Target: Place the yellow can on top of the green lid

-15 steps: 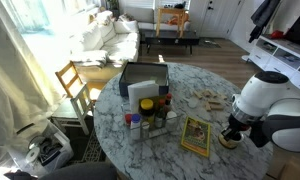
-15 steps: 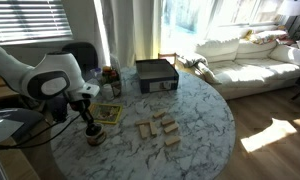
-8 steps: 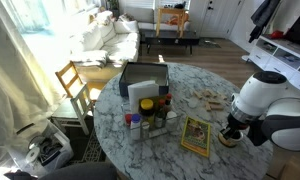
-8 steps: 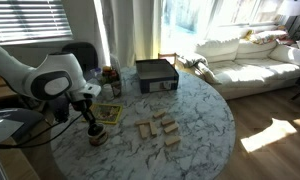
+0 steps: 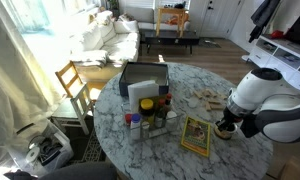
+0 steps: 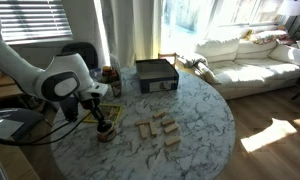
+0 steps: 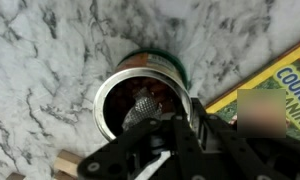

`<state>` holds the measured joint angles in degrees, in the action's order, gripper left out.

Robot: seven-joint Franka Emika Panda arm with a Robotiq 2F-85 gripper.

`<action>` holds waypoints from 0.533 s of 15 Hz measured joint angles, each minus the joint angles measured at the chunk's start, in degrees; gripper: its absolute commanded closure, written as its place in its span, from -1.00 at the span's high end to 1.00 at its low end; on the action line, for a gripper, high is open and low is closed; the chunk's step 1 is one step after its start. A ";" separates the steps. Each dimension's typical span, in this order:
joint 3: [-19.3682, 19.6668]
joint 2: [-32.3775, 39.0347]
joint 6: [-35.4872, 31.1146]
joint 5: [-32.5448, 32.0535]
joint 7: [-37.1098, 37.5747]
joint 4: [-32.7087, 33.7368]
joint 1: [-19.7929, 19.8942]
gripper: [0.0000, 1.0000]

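Care matters at release: the gripper (image 7: pixel 150 118), seemingly pinched on the near wall of the yellow can (image 7: pixel 125 85), holds it just beneath, over the green lid (image 7: pixel 158 57), so open slowly and lift straight.

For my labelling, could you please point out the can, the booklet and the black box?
can (image 7: pixel 133 85): wrist view, dark inside.
booklet (image 7: pixel 280 78): wrist view, printed cover.
black box (image 6: pixel 157 82): an exterior view, front side.

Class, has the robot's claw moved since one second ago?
Yes. In both exterior views the claw has shifted sideways, ending closer to the yellow-green booklet than before.
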<state>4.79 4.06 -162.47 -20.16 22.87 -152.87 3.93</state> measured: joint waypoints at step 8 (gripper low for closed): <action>1.97 1.12 1.04 -0.10 0.00 3.21 -0.44 0.45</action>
<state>6.76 5.18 -161.43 -20.25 22.87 -149.65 3.49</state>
